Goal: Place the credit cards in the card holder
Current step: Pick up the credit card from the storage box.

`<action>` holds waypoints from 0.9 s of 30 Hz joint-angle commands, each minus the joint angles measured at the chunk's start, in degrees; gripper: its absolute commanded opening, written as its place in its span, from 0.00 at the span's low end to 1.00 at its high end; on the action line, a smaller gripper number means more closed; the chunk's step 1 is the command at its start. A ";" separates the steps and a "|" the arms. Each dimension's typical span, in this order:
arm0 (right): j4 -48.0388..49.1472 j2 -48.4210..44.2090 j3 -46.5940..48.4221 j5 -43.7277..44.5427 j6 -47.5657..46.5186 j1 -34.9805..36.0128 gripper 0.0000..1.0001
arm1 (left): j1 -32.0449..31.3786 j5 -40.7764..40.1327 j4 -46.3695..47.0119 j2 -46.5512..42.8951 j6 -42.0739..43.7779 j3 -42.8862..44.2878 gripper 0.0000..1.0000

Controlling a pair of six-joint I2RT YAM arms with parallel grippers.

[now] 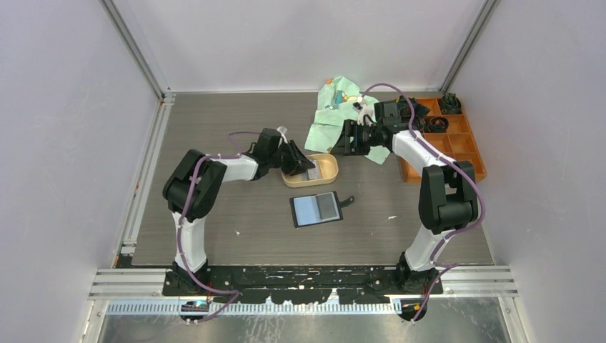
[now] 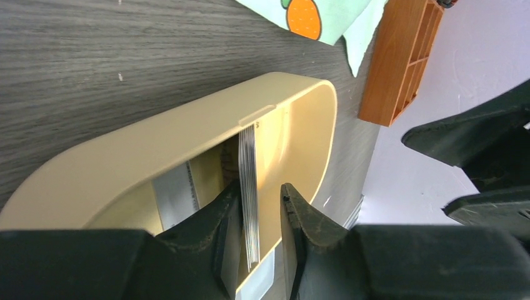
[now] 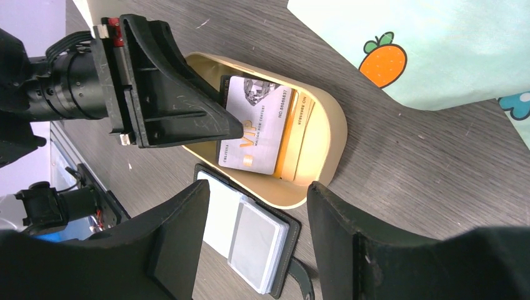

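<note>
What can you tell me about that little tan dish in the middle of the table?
The tan dish is a shallow oval tray, smooth like plastic, with a raised rim. It sits flat on the grey table, just beyond the open black wallet. It holds several cards, a silver one marked VIP on top. The left hand reaches into it, its fingers either side of the cards.

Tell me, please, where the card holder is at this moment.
In the top view the card holder lies open on the table near the middle, just on the robot's side of the tan oval tray.
</note>
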 commanded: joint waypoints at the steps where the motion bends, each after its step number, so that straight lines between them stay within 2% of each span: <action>1: 1.76 -3.10 0.16 -1.38 0.29 -0.23 0.64 | 0.35 1.75 2.05 -4.87 0.49 -0.63 0.28; 11: 1.87 -3.08 0.18 -1.65 0.39 -0.26 0.64 | 1.14 1.92 2.05 -5.67 0.90 -2.41 0.24; 17: 1.90 -3.08 0.14 -1.80 0.46 -0.30 0.64 | 1.46 1.13 0.57 -5.91 1.80 -2.64 0.16; 22: 1.87 -3.09 0.14 -1.92 0.46 -0.23 0.64 | 1.50 0.10 -1.64 -6.24 3.80 -2.42 0.01; 27: 1.79 -3.25 0.19 -2.10 0.47 -0.23 0.64 | 1.50 -0.67 -2.23 -7.51 5.35 -3.13 0.00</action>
